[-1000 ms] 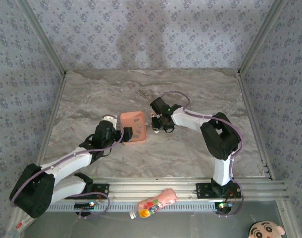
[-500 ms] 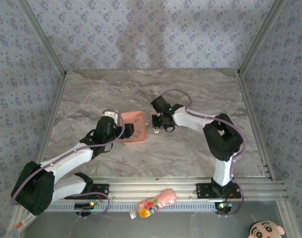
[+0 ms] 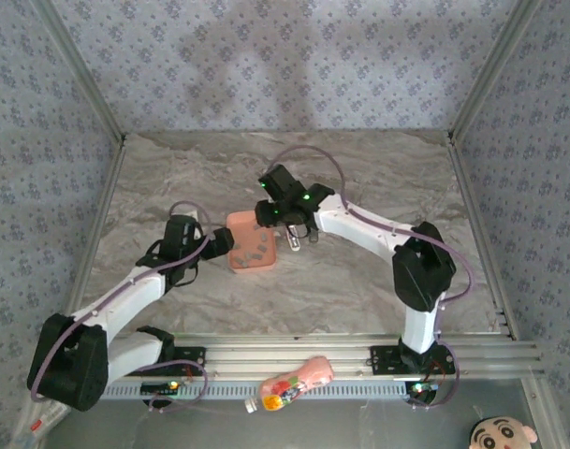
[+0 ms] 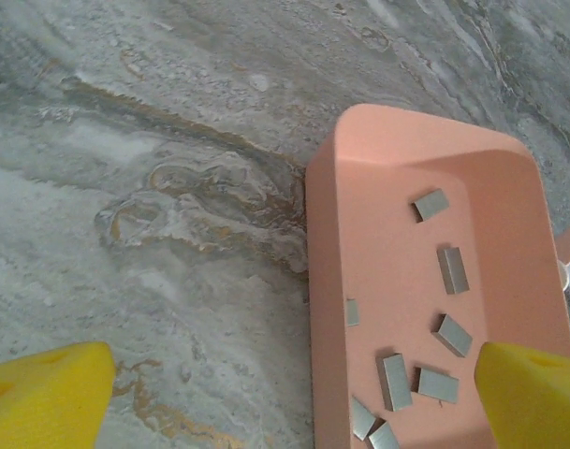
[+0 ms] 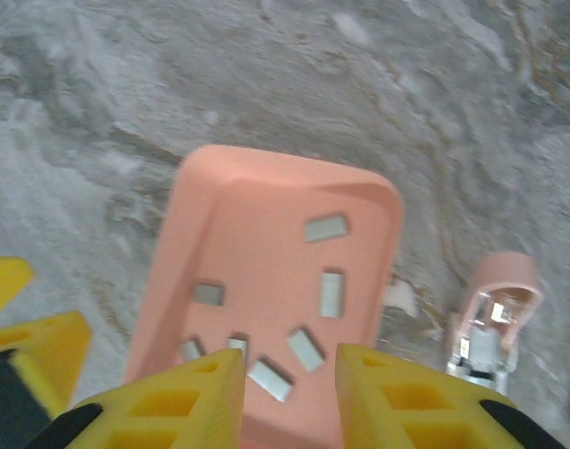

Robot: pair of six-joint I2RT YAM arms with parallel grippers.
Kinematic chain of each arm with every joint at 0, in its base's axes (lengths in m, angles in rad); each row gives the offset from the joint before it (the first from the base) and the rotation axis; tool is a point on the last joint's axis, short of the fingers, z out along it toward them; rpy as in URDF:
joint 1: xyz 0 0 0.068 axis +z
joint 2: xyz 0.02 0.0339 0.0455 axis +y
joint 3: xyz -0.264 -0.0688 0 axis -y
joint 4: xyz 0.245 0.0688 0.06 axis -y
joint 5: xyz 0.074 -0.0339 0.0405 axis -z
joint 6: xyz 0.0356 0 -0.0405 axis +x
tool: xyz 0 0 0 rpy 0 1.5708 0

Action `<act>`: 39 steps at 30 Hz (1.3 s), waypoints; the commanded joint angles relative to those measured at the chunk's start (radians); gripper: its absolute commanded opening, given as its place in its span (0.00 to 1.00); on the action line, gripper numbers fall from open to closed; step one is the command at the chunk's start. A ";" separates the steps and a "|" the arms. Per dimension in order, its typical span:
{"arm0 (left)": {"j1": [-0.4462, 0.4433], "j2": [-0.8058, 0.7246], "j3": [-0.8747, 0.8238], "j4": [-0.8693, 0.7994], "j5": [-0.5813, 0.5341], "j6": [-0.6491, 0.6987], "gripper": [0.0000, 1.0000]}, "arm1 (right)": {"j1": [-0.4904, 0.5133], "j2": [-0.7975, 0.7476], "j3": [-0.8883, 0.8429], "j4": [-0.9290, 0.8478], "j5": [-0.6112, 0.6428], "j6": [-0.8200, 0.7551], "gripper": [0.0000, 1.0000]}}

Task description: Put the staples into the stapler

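The stapler (image 3: 295,237) lies on the marble table just right of the salmon-pink tray (image 3: 236,260); in the right wrist view the stapler (image 5: 493,316) shows its pink top and silvery parts. Several dark-grey staples (image 4: 394,381) lie loose on the tray floor (image 4: 378,234), and the staples (image 5: 331,293) show there in the right wrist view too. My right gripper (image 5: 289,393) hovers over the tray (image 5: 266,201), its yellow fingers narrowly open with nothing between them. My left gripper (image 4: 289,402) stands wide open at the tray's left wall, gripping nothing.
Marble tabletop (image 3: 359,281) with patterned walls on three sides. A pink bottle with a colourful label (image 3: 289,382) lies on the rail in front of the arm bases. A cartoon face (image 3: 503,433) sits at the bottom right corner.
My right arm swung left from the stapler to above the tray and its fingers parted a little. My left gripper drew back slightly left of the tray.
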State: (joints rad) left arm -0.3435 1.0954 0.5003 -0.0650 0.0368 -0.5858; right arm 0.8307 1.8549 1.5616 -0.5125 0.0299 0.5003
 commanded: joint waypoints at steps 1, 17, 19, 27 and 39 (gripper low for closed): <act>0.029 -0.052 -0.023 -0.046 0.057 -0.034 0.98 | 0.037 0.083 0.107 -0.144 0.025 -0.027 0.34; 0.124 -0.105 -0.108 -0.003 0.134 -0.100 0.98 | 0.082 0.233 0.267 -0.375 -0.101 -0.290 0.38; 0.127 -0.115 -0.121 0.002 0.133 -0.108 0.98 | 0.080 0.268 0.301 -0.420 -0.081 -0.335 0.38; 0.133 -0.151 -0.170 0.033 0.113 -0.127 0.98 | 0.078 0.376 0.410 -0.486 -0.063 -0.443 0.38; 0.136 -0.211 -0.174 -0.016 0.052 -0.083 0.98 | 0.073 0.509 0.551 -0.564 -0.046 -0.474 0.35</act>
State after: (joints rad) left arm -0.2157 0.9031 0.3241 -0.0578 0.1120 -0.6930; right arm 0.9058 2.3260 2.0659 -1.0119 -0.0326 0.0532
